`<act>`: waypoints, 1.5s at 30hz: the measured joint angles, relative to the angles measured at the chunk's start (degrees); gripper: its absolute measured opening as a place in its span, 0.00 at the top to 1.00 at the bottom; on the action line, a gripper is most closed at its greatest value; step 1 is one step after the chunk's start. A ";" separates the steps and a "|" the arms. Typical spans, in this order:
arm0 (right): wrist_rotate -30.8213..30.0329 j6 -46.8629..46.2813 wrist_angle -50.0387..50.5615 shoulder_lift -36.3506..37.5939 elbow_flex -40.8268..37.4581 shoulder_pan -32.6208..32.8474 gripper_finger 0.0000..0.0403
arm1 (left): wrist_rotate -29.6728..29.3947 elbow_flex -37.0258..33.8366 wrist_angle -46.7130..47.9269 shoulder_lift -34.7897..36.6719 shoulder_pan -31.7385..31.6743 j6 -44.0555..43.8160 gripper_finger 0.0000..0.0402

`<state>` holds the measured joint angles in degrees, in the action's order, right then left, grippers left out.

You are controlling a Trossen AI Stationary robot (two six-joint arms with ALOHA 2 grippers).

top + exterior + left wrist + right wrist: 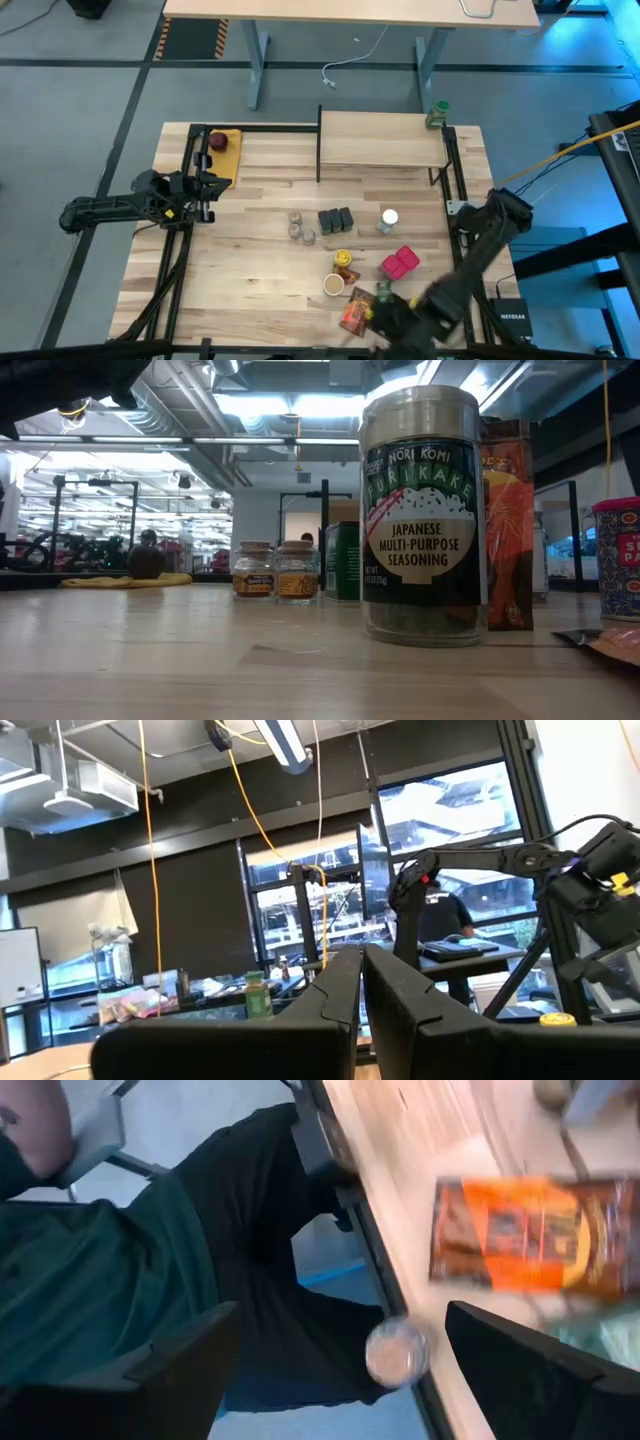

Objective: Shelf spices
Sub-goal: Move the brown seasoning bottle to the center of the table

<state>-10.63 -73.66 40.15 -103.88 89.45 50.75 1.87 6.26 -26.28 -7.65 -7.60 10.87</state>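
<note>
The right gripper sits at the lower centre-right of the high view, at the counter's near edge, jaws apart. In the right wrist view its fingers stand wide, with a clear-lidded jar between them and not touching either. The orange packet lies flat just beyond, long axis running away from the counter edge. A person in a green top sits past that edge.

The left gripper waits at the left of the high view, jaws nearly together.

The shelf stands at upper centre, long axis across the frame, one green-lidded jar upright beside its right end. The remaining spices stand clustered mid-counter.
</note>
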 joint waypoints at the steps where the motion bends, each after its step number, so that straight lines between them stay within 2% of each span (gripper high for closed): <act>1: -1.64 -1.69 0.63 0.00 0.00 1.44 0.11 | 0.00 0.00 -0.01 0.01 0.01 0.00 0.97; 7: -12.02 -8.43 1.45 -1.76 -0.07 9.16 0.11 | 0.00 0.00 -0.02 0.01 -0.01 0.00 0.97; 10: -17.30 -7.24 0.84 -3.27 -0.02 11.69 0.11 | -0.01 0.00 0.46 0.01 -0.01 0.00 0.97; 13: -18.84 -2.28 2.02 -5.41 -0.08 12.76 0.11 | 0.02 0.00 0.53 0.01 0.00 0.00 0.97; 17: -19.24 3.37 1.62 -6.50 -0.09 12.50 0.11 | -0.02 0.00 3.23 0.00 0.01 0.00 0.97; 24: -18.59 3.82 1.91 -6.65 -0.09 10.34 0.11 | 0.00 0.00 10.03 -0.01 -0.01 0.22 0.97; 28: -18.09 3.86 1.26 -7.58 -0.09 10.18 0.11 | -0.03 0.00 9.52 0.00 -0.01 0.32 0.97; 34: -10.71 4.04 -0.38 -10.39 -0.09 9.59 0.11 | -0.02 0.00 8.80 0.00 -0.01 1.75 0.97; 45: -10.78 7.68 -0.86 -14.09 -0.09 9.05 0.11 | -0.60 -0.02 7.26 0.01 -0.01 2.57 0.97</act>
<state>-21.41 -65.98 39.29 -117.96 89.36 59.80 1.27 6.24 -19.03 -7.64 -7.62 13.44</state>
